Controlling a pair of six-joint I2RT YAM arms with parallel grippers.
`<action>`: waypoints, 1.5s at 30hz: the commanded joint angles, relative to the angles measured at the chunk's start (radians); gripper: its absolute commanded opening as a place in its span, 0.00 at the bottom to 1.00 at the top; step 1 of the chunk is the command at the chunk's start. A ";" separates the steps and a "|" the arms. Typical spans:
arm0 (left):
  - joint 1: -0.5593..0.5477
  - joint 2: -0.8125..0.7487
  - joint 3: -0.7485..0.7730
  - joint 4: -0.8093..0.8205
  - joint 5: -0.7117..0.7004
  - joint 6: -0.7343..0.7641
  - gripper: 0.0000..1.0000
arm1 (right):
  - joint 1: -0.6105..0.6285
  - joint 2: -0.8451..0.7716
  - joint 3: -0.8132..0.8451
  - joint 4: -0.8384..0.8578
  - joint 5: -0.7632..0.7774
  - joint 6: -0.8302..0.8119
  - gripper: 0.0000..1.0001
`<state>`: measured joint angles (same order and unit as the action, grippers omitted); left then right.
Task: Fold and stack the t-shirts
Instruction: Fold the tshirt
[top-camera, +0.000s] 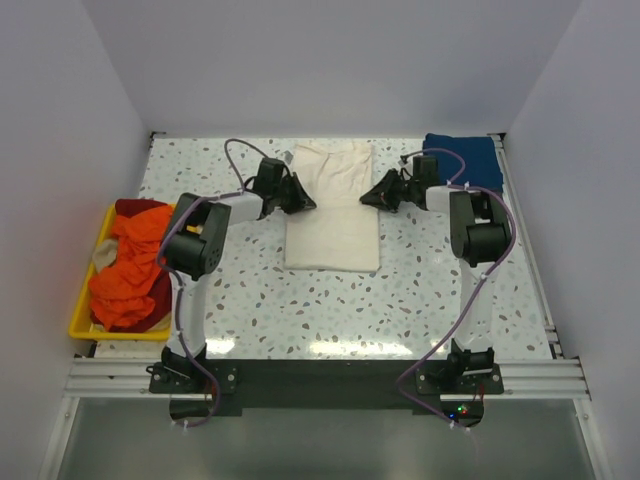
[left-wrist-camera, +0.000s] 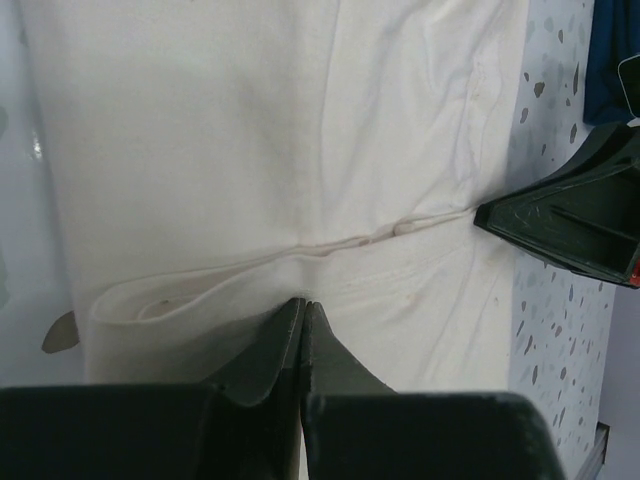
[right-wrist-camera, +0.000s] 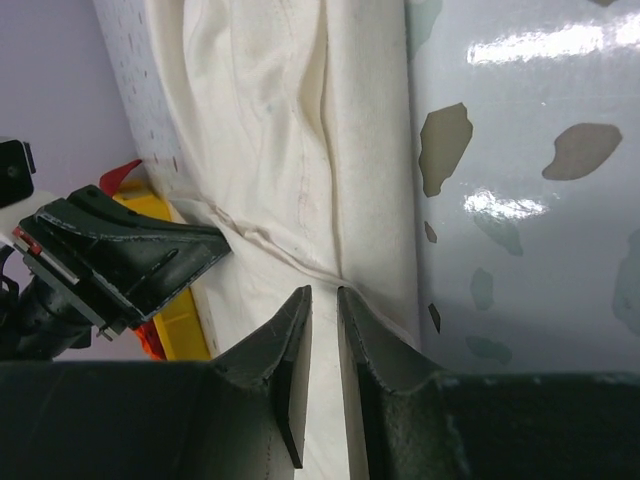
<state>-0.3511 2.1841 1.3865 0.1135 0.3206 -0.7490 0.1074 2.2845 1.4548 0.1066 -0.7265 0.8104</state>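
Well, the cream shirt (top-camera: 332, 215) lay folded lengthwise mid-frame on the tabletop (top-camera: 300, 300). The left end effector (top-camera: 308, 203) met its left edge, fingers together. The right end effector (top-camera: 366, 199) sat opposite, fingers slightly apart. A blue shirt (top-camera: 463, 160) lay upper right.

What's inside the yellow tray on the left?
The yellow tray holds a crumpled orange t-shirt and a red t-shirt; its floor and anything beneath them are covered.

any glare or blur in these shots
Right wrist: bright glare patches on the glossy table; left wrist: cream t-shirt evenly lit, the left gripper dark and slightly soft; top external: sharp, a light strip reflected near the table's front edge.
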 joint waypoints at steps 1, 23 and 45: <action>0.063 -0.046 -0.021 -0.006 0.012 -0.003 0.05 | -0.005 0.012 0.022 -0.018 -0.001 -0.007 0.22; -0.011 -0.555 -0.585 0.032 0.025 -0.128 0.20 | 0.084 -0.565 -0.560 0.074 0.047 0.035 0.31; 0.027 -0.788 -0.774 -0.154 -0.089 -0.027 0.31 | 0.064 -0.908 -0.866 -0.197 0.281 -0.103 0.42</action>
<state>-0.3290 1.4693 0.5953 0.0341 0.2867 -0.8181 0.1734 1.4208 0.6003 0.0216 -0.5392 0.7677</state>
